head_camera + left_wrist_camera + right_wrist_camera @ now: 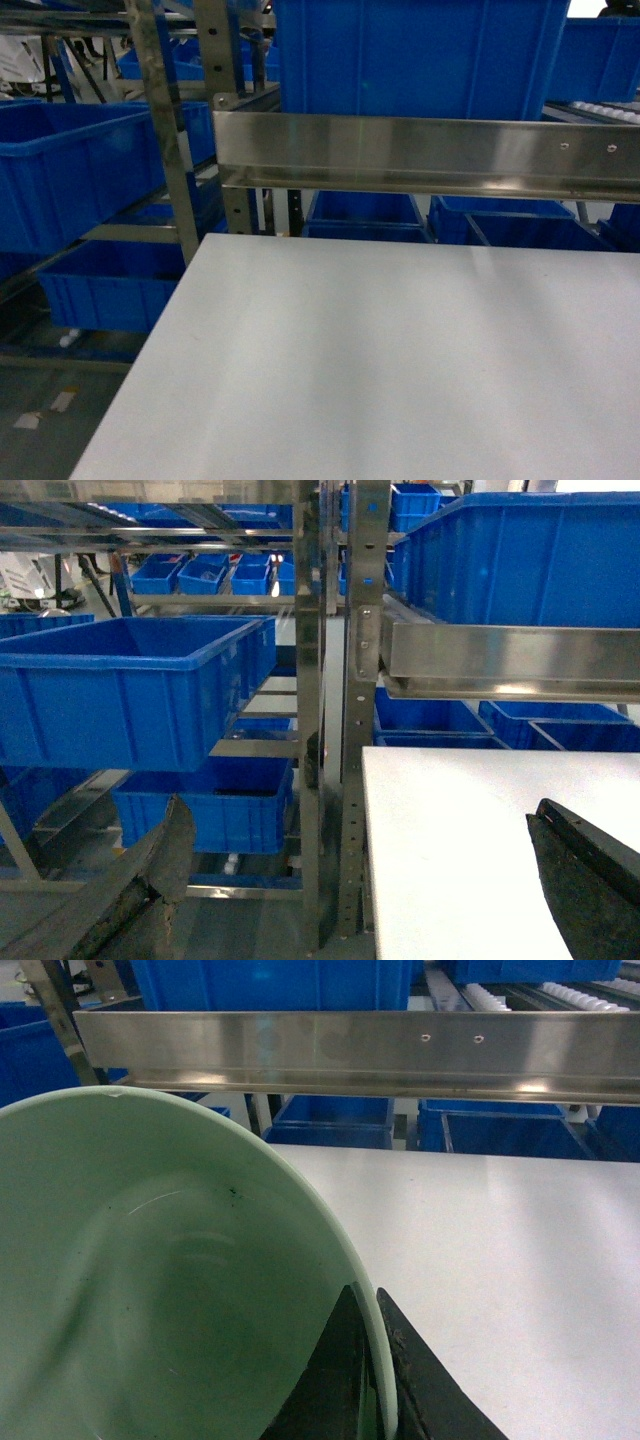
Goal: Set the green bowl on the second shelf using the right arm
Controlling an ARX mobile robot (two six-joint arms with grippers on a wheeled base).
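Observation:
The pale green bowl [150,1280] fills the left half of the right wrist view, held above the white tabletop [520,1260]. My right gripper [368,1305] is shut on its rim, one finger inside the wall and one outside. Straight ahead runs the shiny steel front rail of a rack shelf [350,1050], also seen as the shelf rail [420,150] in the head view, with a large blue crate [410,55] on that level. Neither the bowl nor either gripper shows in the head view. My left gripper [362,810] is open and empty at the table's left edge.
A perforated steel upright [350,780] stands at the table's left corner. Blue crates [130,690] sit on the neighbouring rack to the left, and more blue crates [365,215] lie below the rail behind the white table [380,360]. Roller rails [590,995] show at the upper right.

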